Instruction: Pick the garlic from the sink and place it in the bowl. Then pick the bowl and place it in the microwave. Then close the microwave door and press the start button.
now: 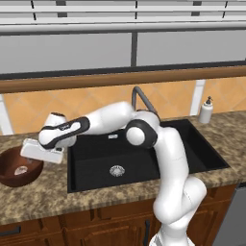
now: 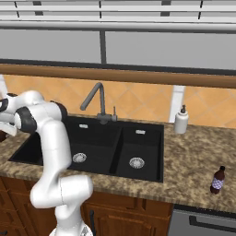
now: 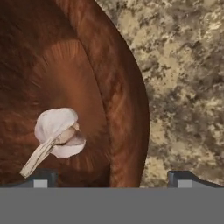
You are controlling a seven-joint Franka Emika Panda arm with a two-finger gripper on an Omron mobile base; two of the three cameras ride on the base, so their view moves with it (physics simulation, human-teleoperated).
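Observation:
The dark reddish-brown wooden bowl [image 1: 10, 177] stands on the granite counter left of the black sink [image 1: 144, 161]. The garlic [image 1: 20, 170], a pale bulb with a dry stem, lies on the bowl's floor [image 3: 59, 131]. My gripper [image 1: 34, 156] hangs just above the bowl's right rim, open, with nothing between its fingers. In the hand view the gripper [image 3: 113, 179] straddles the rim of the bowl [image 3: 127, 109]: one fingertip [image 3: 41, 178] is over the inside, the other over the counter. The microwave and its door are out of view.
A dark faucet [image 2: 97, 102] rises behind the double sink [image 2: 99, 143]. A white soap dispenser [image 2: 181, 120] stands at the back right. A small dark bottle [image 2: 217, 180] sits near the counter's front right. Wooden cabinets run below the counter.

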